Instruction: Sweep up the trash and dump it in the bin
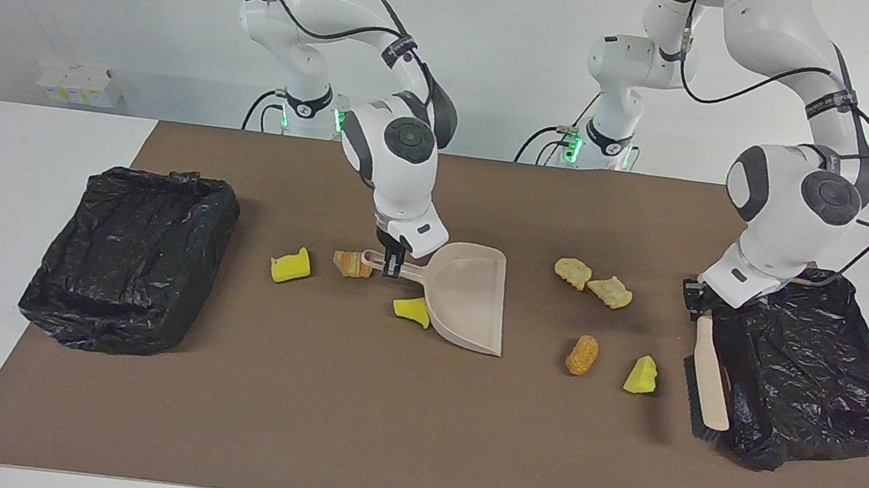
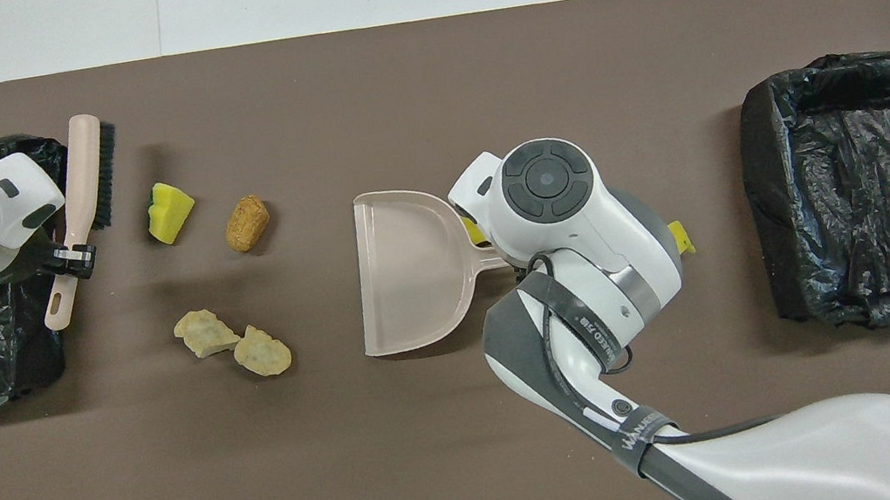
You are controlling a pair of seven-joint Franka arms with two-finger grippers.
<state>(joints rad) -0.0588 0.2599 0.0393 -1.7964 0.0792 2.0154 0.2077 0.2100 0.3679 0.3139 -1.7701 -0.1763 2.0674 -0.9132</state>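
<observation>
I am running two robot arms at a table covered by a brown mat (image 1: 348, 431). My left hand (image 1: 700, 300) is pinched on the handle of a beige brush (image 1: 711, 372), which hangs tilted over the edge of the black-lined bin (image 1: 820, 378) at the left arm's end of the table. My right hand (image 1: 393, 264) is pinched on the handle of a beige dustpan (image 1: 470, 301) resting mid-table, its open mouth facing the left arm's end.

The trash is all on the mat, none in the pan. Two tan lumps (image 1: 592, 282) lie side by side, with an orange lump (image 1: 582, 354) and a yellow chunk (image 1: 641, 375) farther from the robots, all between pan and brush. A yellow piece (image 1: 412, 311) touches the pan's outer wall, a tan piece (image 1: 351, 264) sits by its handle, and another yellow chunk (image 1: 290, 265) lies toward the other bin (image 1: 130, 258).

My worries: the bristles could snag the bin liner as the brush comes down, and light pieces may skip past the pan's lip. The three pieces by the handle sit outside any sweep toward the mouth.
</observation>
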